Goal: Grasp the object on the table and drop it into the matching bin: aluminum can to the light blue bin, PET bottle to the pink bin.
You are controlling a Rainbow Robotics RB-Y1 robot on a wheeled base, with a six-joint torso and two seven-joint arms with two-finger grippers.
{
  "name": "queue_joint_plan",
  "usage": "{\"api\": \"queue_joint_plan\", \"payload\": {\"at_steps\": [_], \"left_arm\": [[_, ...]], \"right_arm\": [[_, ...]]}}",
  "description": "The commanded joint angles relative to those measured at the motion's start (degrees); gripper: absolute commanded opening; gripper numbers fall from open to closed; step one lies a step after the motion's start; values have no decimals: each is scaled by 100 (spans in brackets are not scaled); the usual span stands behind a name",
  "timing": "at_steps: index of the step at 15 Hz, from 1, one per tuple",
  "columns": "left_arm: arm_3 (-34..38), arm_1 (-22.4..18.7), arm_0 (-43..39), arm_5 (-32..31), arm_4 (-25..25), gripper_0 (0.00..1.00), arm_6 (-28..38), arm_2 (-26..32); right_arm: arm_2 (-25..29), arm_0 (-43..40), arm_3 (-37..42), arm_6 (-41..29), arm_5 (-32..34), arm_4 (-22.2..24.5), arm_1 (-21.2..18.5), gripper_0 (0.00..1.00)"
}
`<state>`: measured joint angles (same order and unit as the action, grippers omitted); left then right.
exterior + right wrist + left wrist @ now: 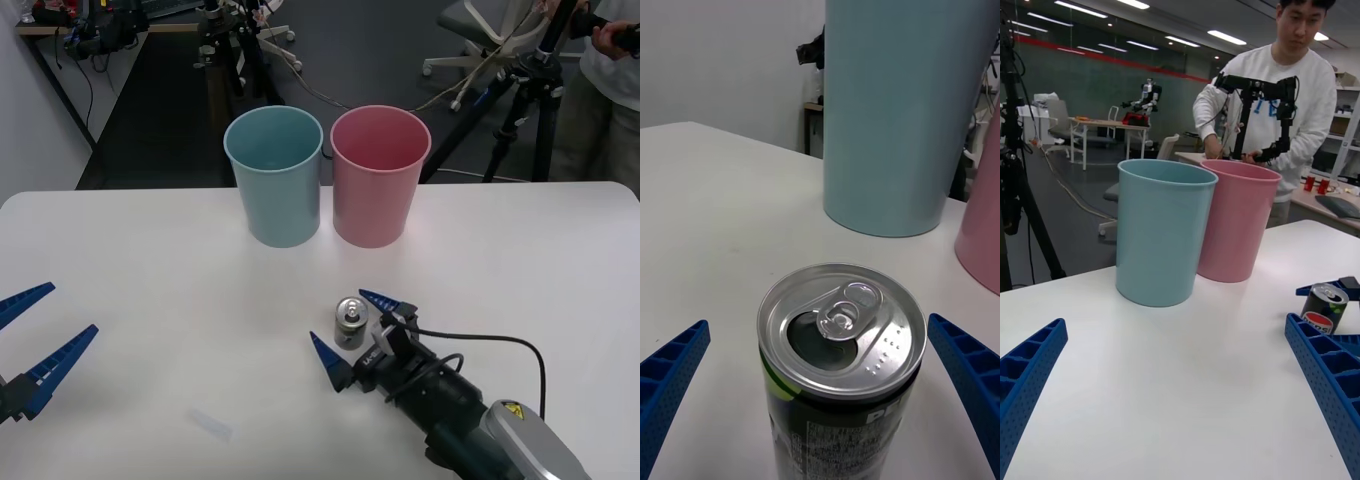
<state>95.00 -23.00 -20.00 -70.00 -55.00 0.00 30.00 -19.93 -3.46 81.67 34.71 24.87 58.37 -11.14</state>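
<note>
The aluminum can (351, 322) stands upright on the white table (150, 280), its shiny pull-tab top (842, 326) facing up. My right gripper (358, 329) is open with one blue finger on each side of the can, not touching it. The can (1323, 308) also shows small in the left wrist view. Behind it stand the light blue bin (274, 175) and, on its right, the pink bin (379, 175), side by side at the table's far edge. My left gripper (38, 338) is open at the table's left edge, far from the can.
A small clear scrap (211, 425) lies on the table near the front. Beyond the far edge are a tripod (525, 90), cables and an office chair (490, 35). Wide bare tabletop lies between the two arms.
</note>
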Motion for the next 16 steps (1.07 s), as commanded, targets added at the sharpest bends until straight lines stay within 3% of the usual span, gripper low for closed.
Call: {"api": "queue_joint_plan", "payload": {"at_steps": [1, 11, 16], "left_arm": [[0, 0, 0, 0, 0, 100, 0, 0], [0, 0, 0, 0, 0, 100, 0, 0], [0, 0, 0, 0, 0, 100, 0, 0]], "right_arm": [[-2, -6, -2, 10, 1, -1, 6, 0], [42, -15, 60, 1, 133, -80, -38, 0], [33, -190, 649, -166, 133, -160, -178, 0]]}}
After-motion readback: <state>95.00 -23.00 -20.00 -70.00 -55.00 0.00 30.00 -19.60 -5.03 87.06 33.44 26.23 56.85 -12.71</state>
